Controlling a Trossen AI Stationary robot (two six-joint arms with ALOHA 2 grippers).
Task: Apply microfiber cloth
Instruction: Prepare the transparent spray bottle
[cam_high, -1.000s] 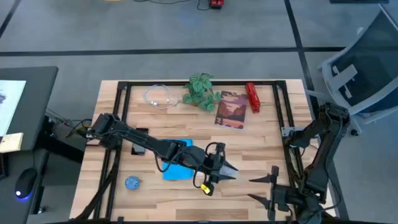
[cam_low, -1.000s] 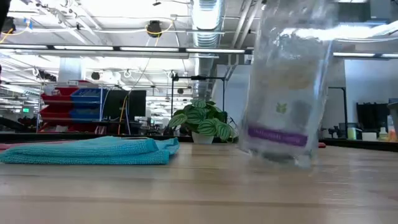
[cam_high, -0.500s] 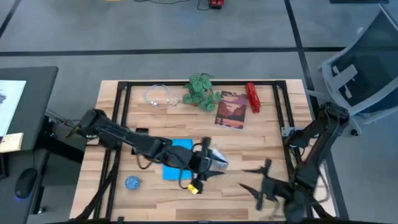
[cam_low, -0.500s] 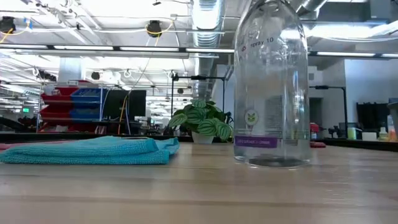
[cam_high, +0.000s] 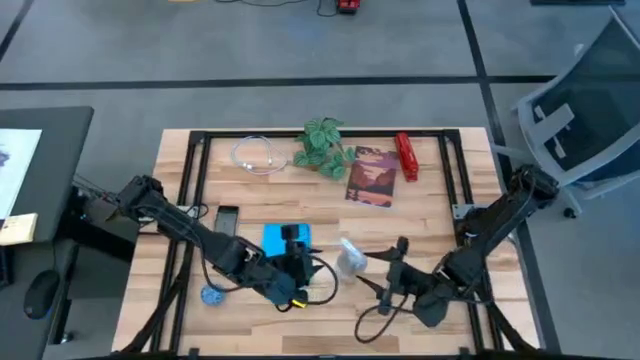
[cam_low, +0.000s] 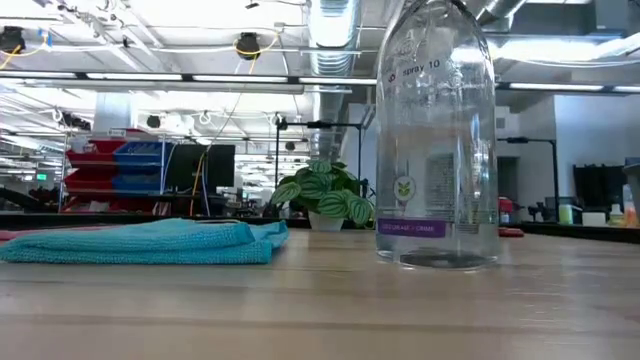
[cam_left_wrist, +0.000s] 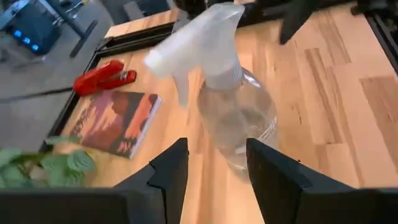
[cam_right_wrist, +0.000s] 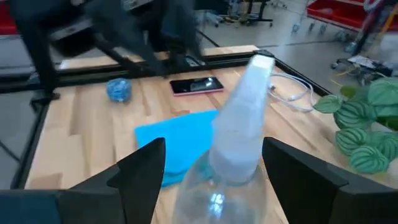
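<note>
The clear spray bottle (cam_low: 437, 140) reads "10" (other label text illegible).

Wooden table (cam_high: 420, 215) — cloth (cam_high: 275, 240), bottle (cam_high: 350, 258)

Table (cam_high: 420, 200): cloth (cam_high: 272, 240) near the middle, slightly left. Phone (cam_high: 227, 218) just left of the cloth, apart from it. Ball (cam_high: 211, 294) near the front left edge, in front of the phone. Spray bottle (cam_high: 350, 258) upright right of the cloth, between the two grippers. Left gripper (cam_high: 297, 268) just in front of the cloth, left of the bottle. Right gripper (cam_high: 383, 277) just right of the bottle. Along the back: cable (cam_high: 255, 156) left, plant (cam_high: 323, 146) centre, book (cam_high: 370, 177) right of the plant, stapler (cam_high: 406, 156) right of the book. In the low view, cloth (cam_low: 150, 242) left, bottle (cam_low: 436, 140) right, plant (cam_low: 322, 193) behind between them.
</note>
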